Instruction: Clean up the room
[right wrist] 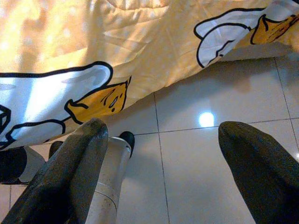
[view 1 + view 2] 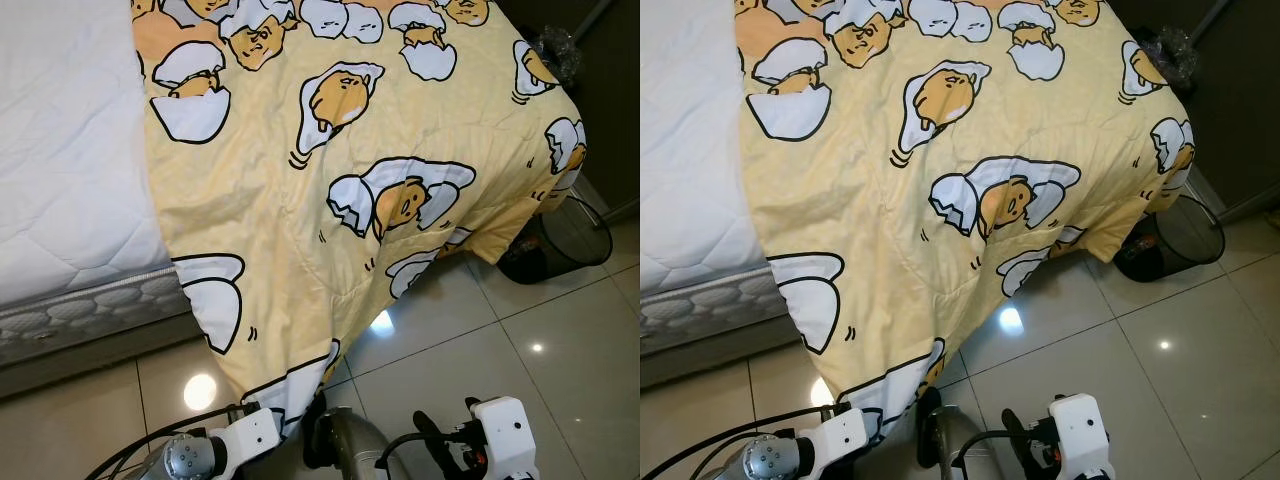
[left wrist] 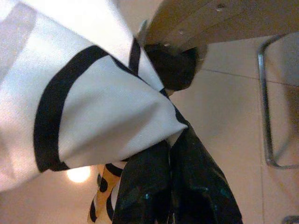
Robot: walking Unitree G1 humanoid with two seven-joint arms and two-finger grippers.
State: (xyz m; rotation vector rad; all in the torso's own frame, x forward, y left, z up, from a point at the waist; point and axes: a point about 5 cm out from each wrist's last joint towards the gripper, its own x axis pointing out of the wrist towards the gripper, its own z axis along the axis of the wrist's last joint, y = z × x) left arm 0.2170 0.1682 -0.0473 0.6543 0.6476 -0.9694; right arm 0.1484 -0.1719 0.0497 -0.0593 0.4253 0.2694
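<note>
Nearest the camera, low over the glossy tiled floor (image 2: pixel 560 340), the left gripper (image 3: pixel 175 140) has its jaws clamped on a white, black-outlined corner of the yellow blanket (image 2: pixel 330 200), the cloth bunched tight between the black fingers (image 3: pixel 140 196). The head views show that corner hanging down to the left arm's white wrist block at the lower edge. Beside it, the right gripper (image 1: pixel 161 154) hovers over the tiles with its jaws wide apart and nothing between them, the blanket's hem just beyond.

From there the blanket climbs up and over the foot of the bed, draping off the edge nearly to the floor. It is printed with a cartoon egg-yolk figure in cracked white shells; no writing or label can be read on it. To the left, the bare white quilted mattress (image 2: pixel 60 170) lies uncovered. Farther right, past the bed's corner, a black mesh wastebasket (image 2: pixel 565 240) stands on the floor against a dark wall.
</note>
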